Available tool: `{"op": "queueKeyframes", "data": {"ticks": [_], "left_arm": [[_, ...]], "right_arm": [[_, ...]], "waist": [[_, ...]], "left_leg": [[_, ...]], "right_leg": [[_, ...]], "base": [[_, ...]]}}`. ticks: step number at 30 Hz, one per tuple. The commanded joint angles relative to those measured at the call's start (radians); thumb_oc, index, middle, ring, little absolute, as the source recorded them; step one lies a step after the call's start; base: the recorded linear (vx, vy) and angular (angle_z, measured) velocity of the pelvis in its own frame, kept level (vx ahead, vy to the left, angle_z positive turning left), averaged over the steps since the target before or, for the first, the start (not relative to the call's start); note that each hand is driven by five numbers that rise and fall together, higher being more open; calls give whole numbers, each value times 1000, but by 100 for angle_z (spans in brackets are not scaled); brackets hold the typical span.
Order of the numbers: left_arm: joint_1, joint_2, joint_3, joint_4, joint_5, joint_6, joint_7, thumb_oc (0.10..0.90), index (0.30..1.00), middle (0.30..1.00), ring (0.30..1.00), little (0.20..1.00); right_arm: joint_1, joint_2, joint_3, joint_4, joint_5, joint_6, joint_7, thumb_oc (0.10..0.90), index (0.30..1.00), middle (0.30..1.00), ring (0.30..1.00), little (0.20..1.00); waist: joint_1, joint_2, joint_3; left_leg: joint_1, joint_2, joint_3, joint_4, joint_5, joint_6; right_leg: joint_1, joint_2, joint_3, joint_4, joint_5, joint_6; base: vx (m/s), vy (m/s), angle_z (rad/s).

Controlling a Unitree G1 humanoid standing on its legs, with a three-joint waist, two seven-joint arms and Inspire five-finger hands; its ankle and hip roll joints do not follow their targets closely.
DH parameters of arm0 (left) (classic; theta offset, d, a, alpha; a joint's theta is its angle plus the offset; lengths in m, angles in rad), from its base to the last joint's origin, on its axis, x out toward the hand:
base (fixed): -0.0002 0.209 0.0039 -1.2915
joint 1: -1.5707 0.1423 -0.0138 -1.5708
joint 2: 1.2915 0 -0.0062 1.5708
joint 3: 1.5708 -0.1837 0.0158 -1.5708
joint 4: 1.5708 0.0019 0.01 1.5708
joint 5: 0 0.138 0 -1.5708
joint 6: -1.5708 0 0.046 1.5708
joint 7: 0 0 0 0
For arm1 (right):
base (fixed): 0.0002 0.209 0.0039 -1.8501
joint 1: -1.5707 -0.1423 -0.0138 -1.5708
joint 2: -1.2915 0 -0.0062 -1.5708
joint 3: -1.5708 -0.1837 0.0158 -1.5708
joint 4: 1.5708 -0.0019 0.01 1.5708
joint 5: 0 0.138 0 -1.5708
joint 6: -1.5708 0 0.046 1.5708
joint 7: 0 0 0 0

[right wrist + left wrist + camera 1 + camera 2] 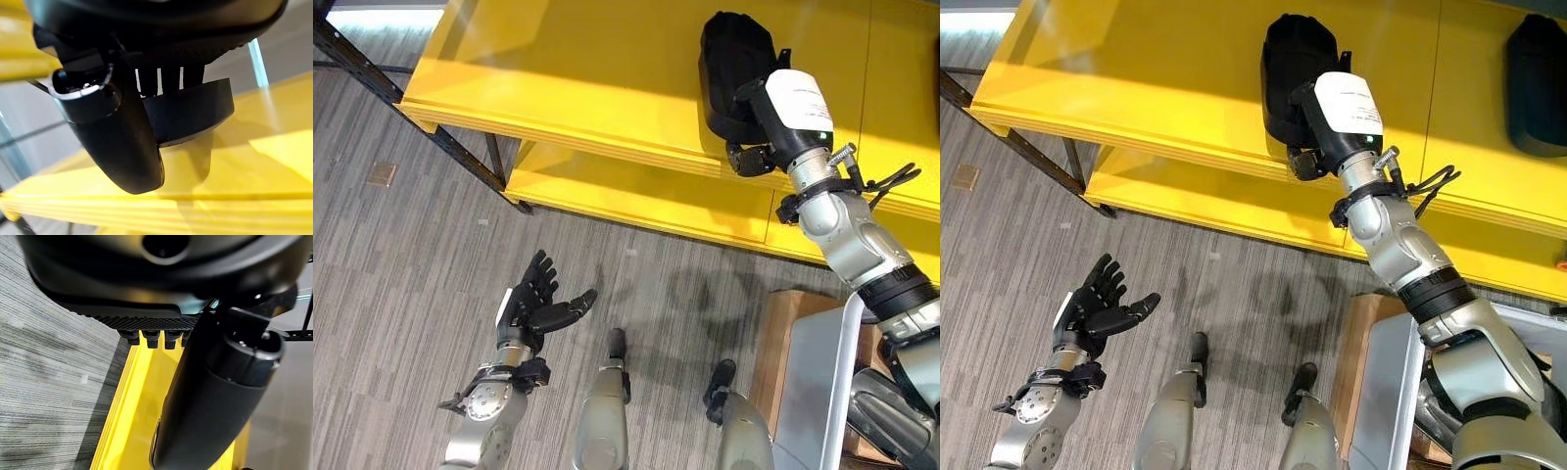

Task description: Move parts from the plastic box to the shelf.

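A black rounded part (pixel 1291 49) is held above the yellow shelf's upper board (pixel 587 69), close to its front edge. My right hand (pixel 745 106) reaches up to it. In the right wrist view the fingers lie along the far side of the black part (pixel 190 110) and the thumb (pixel 120 152) curls in on the near side, so the hand is shut on it. A second black part (pixel 1538 83) lies further right on the same board. My left hand (pixel 533 304) hangs open, palm up, high over the floor and holds nothing. The grey plastic box (pixel 813 392) stands at the lower right.
A lower yellow board (pixel 636 196) runs beneath the upper one. The shelf's black metal frame (pixel 411 108) slants down to the grey striped floor (pixel 401 255) at the left. A brown cardboard piece (pixel 773 333) lies beside the plastic box.
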State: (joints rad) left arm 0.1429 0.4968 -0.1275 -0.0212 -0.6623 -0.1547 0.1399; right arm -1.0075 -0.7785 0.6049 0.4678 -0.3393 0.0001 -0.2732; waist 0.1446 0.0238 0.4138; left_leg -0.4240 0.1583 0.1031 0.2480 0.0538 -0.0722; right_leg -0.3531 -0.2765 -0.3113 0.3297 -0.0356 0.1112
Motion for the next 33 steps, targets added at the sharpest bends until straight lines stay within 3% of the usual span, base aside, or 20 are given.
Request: {"op": "queueKeyframes", "data": {"ticks": [1, 15, 33], "left_arm": [[-16, 73, -17, -145, -19, -112, -31, 900, 1000, 1000, 1000, 1000], [-32, 86, -32, -153, -41, -123, -45, 900, 1000, 1000, 1000, 1000], [-49, 92, -27, -148, -45, -130, -44, 900, 1000, 1000, 1000, 1000]], "right_arm": [[-300, -89, 32, 21, 43, -35, -111, 400, 300, 300, 300, 300], [-516, -106, 208, 333, 96, -36, -100, 400, 300, 300, 300, 300], [-612, -114, 303, 469, 96, -33, -90, 400, 300, 300, 300, 300]], "waist": [[9, -6, -57], [13, -9, -42], [12, -11, -41]], "left_leg": [[10, 48, -11, 107, -133, -15], [-46, 39, -18, 114, -127, -17], [-68, 24, -28, 122, -132, -14]], "right_leg": [[31, -4, 11, 1, -51, 15], [-34, -2, 20, 14, -46, 14], [-52, -3, 19, 30, -52, 15]], "base": [[0, 0, 0], [1, -1, 0], [0, 0, 0]]}}
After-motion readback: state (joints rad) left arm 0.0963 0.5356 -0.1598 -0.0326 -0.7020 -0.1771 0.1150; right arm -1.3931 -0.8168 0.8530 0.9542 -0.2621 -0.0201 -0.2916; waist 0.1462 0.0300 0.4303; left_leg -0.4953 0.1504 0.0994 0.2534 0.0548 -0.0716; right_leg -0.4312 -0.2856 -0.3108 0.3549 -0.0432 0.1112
